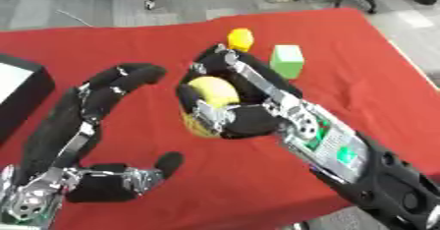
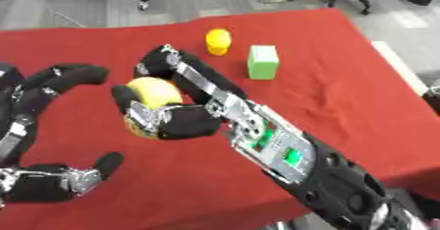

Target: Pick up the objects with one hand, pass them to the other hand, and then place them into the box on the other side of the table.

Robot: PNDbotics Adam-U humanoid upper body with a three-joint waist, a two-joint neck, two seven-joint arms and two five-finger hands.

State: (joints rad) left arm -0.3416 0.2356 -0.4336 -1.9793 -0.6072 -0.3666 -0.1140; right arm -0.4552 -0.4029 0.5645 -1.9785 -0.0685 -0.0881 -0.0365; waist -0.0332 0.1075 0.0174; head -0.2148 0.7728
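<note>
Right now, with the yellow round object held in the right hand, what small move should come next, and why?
Probably carry the yellow round object a little further left, into the left hand. The right hand has its fingers curled round it, and the left hand waits open just beside it, fingers and thumb spread, not yet touching. The black box lies at the left edge of the red table.

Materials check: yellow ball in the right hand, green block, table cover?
Yellow ball, held in the right hand: looks matte, no shine, maybe foam or rubber; can't tell. Green block: flat, evenly coloured faces with crisp edges, likely painted wood or plastic. Table cover: red fabric, judging by soft wrinkles and no glare.
</note>
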